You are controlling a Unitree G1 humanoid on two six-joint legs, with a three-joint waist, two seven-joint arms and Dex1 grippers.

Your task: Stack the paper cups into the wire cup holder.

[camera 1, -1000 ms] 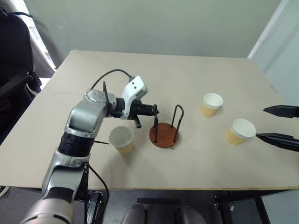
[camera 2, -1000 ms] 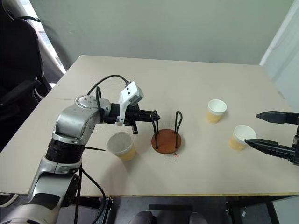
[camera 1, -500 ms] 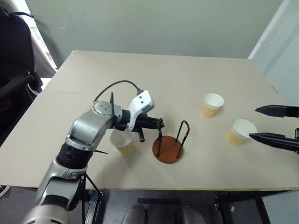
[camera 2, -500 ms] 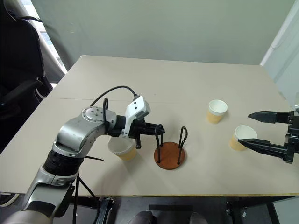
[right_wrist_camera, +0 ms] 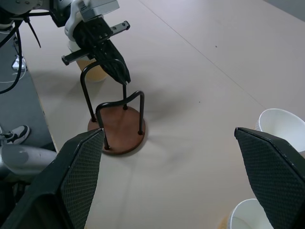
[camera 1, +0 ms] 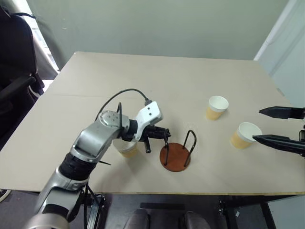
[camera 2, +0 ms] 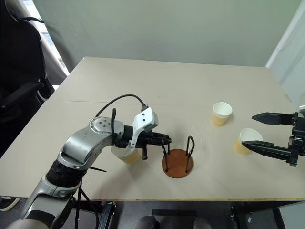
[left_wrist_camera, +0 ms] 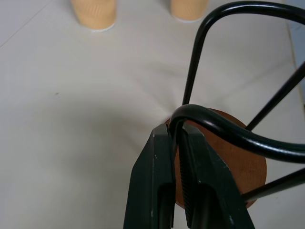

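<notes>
The wire cup holder (camera 1: 175, 156) stands near the table's front, a reddish-brown disc with two black loops. My left gripper (camera 1: 166, 135) is shut on the top of the loop nearer it, and the left wrist view shows its fingers (left_wrist_camera: 162, 157) pinching the wire. Just left of the holder stands one paper cup (camera 1: 126, 147), partly hidden behind my left wrist. Two more paper cups (camera 1: 217, 107) (camera 1: 245, 135) stand upright at the right. My right gripper (camera 1: 257, 125) is open at the right edge, its tips beside the nearer right cup and holding nothing.
The tan table (camera 1: 157, 81) reaches a front edge close below the holder. A black chair (camera 1: 14, 57) stands off the table's left side. A black cable (camera 1: 124, 93) loops above my left wrist. A pale panel (camera 1: 286, 43) rises at the right.
My left gripper, shut on the loop, has drawn the holder toward the front edge and slightly right. The left cup is now more hidden behind my wrist. The right gripper has stayed put.
</notes>
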